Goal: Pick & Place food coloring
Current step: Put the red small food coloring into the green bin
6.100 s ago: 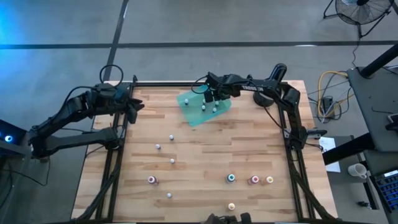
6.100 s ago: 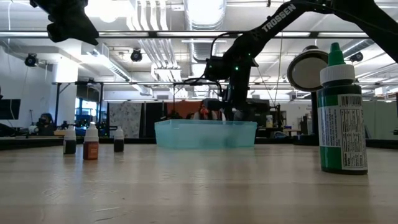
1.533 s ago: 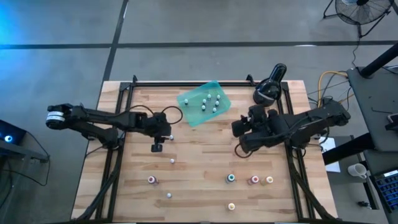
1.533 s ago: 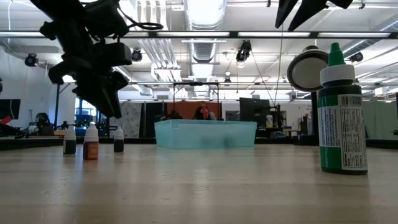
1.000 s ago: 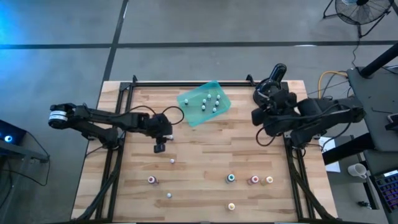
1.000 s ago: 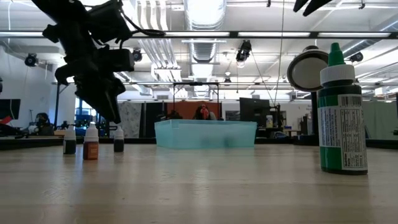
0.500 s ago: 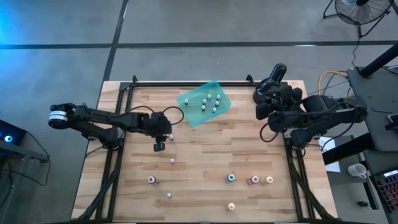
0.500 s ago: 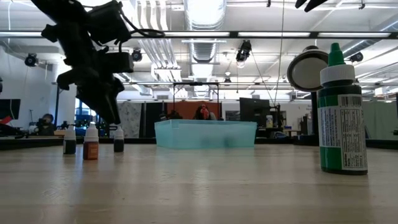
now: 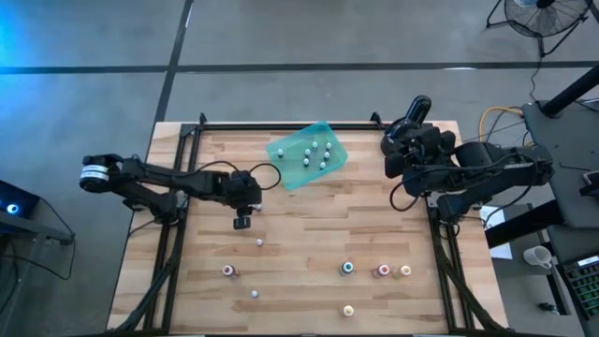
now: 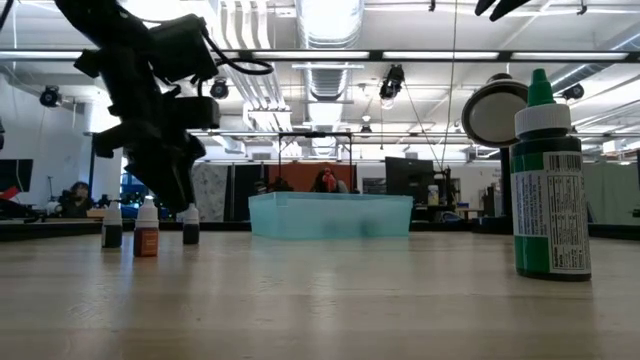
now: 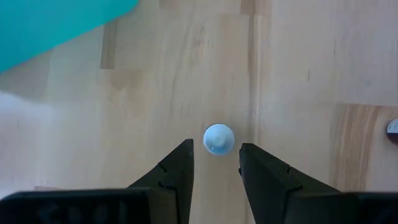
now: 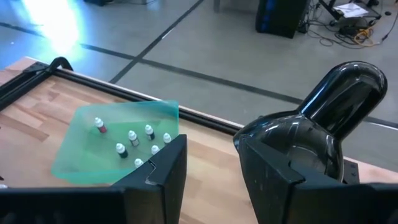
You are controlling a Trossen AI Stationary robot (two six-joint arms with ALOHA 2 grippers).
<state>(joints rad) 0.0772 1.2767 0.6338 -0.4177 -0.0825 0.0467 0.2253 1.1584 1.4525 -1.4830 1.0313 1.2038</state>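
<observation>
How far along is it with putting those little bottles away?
Roughly halfway. Seven bottles already stand in the teal tray. The left gripper, fingers open, hovers over a white-capped bottle on the table, nothing gripped. The right gripper waits, empty, near the black device. About nine bottles remain loose, such as the teal-ringed one.

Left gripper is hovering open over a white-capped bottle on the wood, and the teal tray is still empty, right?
Not quite. The teal tray is not empty: the high view and the right wrist view show several white-capped bottles in it. The rest holds: the left gripper hovers open over a white-capped bottle on the wood, as the left wrist view shows.
</observation>
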